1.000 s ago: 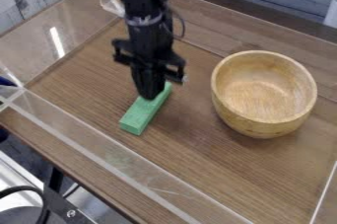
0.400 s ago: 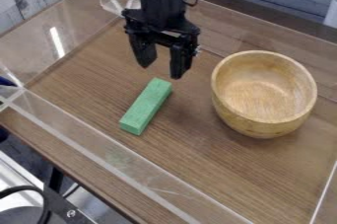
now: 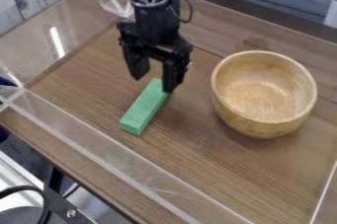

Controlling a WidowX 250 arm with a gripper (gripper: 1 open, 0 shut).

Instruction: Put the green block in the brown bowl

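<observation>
Acrylic walls frame the near edge of the wooden worktop (image 3: pixel 250 184), and no brand, label or writing can be read anywhere on them or on the things inside. Just beyond, the green block (image 3: pixel 146 107) lies flat on the worktop, on a slant, in the same spot it had a second ago; it has not been lifted. The gripper (image 3: pixel 154 69) is what has changed: a second ago its jaws were closed down on the block's far end, then it rose clear with the jaws spread, and now it has come back down over that far end, jaws wide, one finger on either side of the block, holding nothing. That looks like a failed or abandoned first pinch followed by a fresh approach, so the task is at the grasping step again. To the right, well apart from the block, the brown bowl (image 3: pixel 265 93) stands empty.
</observation>
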